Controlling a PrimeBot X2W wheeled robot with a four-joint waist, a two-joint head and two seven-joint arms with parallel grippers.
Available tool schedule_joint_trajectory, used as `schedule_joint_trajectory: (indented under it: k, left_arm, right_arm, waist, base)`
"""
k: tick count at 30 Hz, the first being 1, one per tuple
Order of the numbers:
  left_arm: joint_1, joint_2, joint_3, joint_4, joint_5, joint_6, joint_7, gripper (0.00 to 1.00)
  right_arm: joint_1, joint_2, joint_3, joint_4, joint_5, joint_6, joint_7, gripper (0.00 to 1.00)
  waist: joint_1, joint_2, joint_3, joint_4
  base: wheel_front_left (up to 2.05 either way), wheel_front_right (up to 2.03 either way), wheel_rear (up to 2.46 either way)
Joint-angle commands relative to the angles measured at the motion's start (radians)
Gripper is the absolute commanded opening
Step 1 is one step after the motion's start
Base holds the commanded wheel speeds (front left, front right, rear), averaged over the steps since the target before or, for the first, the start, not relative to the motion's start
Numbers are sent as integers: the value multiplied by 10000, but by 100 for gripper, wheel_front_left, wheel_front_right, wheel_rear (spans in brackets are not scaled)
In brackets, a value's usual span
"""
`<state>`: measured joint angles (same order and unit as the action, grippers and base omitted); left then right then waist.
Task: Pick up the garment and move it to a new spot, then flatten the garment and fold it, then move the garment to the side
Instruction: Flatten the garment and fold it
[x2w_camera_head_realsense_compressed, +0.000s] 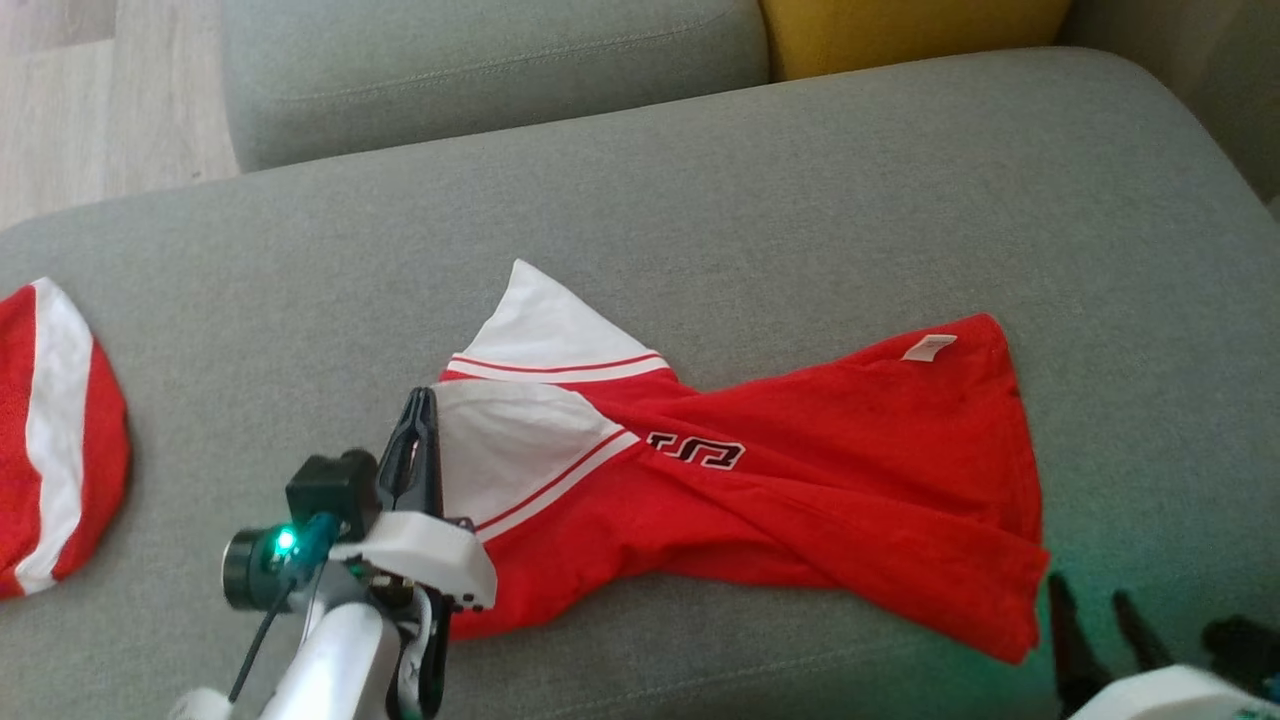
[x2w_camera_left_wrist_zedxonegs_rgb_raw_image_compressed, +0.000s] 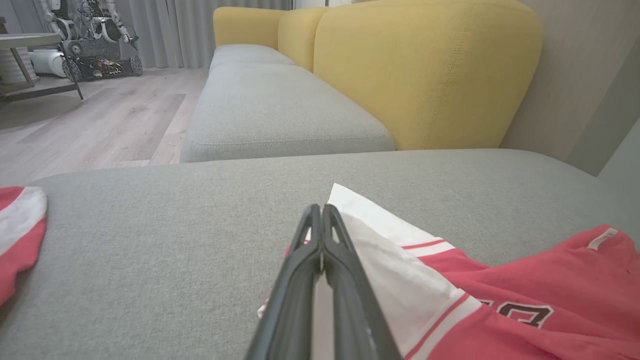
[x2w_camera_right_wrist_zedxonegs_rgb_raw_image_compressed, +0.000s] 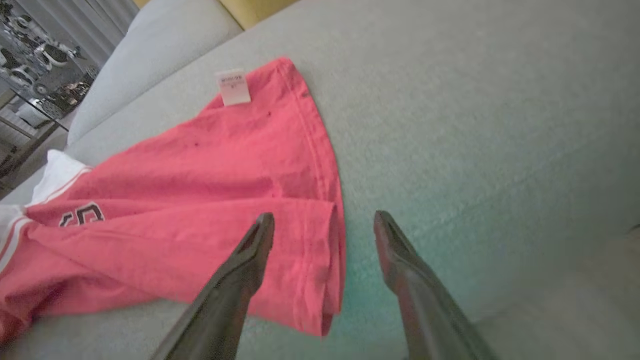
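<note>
Garment (x2w_camera_head_realsense_compressed: 800, 500), a red jersey with white sleeves, lies rumpled on the cushion (x2w_camera_head_realsense_compressed: 700, 200); its chest lettering (x2w_camera_head_realsense_compressed: 695, 452) and the white tag (x2w_camera_head_realsense_compressed: 928, 347) at 1 o'clock are unreadable. Left gripper (x2w_camera_head_realsense_compressed: 421, 398) is pressed together at the 9 o'clock sleeve edge; right gripper (x2w_camera_right_wrist_zedxonegs_rgb_raw_image_compressed: 322, 220) stands apart over the 5 o'clock hem.

Far left: second red-and-white cloth (x2w_camera_head_realsense_compressed: 55, 440), cut off at the edge.
Tag: care tag (x2w_camera_right_wrist_zedxonegs_rgb_raw_image_compressed: 232, 87) print too small to read.
Chest: lettering (x2w_camera_head_realsense_compressed: 697, 452) partly folded under.
Sleeve: garment (x2w_camera_head_realsense_compressed: 800, 480) edge hidden between closed fingers of the left gripper (x2w_camera_head_realsense_compressed: 420, 400).
Near right: right gripper (x2w_camera_head_realsense_compressed: 1088, 592) cut off below its fingers.
</note>
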<state>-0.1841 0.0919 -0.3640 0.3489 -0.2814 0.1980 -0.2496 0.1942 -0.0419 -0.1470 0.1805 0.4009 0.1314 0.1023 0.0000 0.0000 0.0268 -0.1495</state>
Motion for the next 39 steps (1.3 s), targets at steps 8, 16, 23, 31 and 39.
schedule_joint_trajectory:
  k: [8, 16, 23, 31, 39]
  left_arm:
    - [-49, -1, 369, -469, 45, 7, -122, 0]
    - [-136, -46, 266, -403, 69, -34, -122, 0]
    - [-200, -34, 224, -341, 73, -50, -122, 0]
    - [-179, -23, 206, -330, 29, -68, -122, 0]
    - [-184, 2, 141, -312, 7, -70, -122, 0]
  right_arm:
    - [-495, -83, 666, 726, 21, -7, -324, 100]
    - [-1032, -83, 744, 1947, 70, -7, -375, 100]
    - [-1244, -83, 1109, 2534, 245, -7, -393, 100]
    - [-1413, -83, 1292, 2727, 267, -7, -641, 100]
    - [-1454, -83, 1341, 2684, 211, -7, -744, 85]
  waist:
    - [0, 0, 28, -54]
    - [0, 0, 133, 109]
    - [0, 0, 185, 225]
    - [0, 0, 156, 260]
    - [0, 0, 162, 262]
  base:
    - [0, 0, 0]
    - [0, 0, 0]
    - [0, 0, 0]
    - [0, 0, 0]
    - [0, 0, 0]
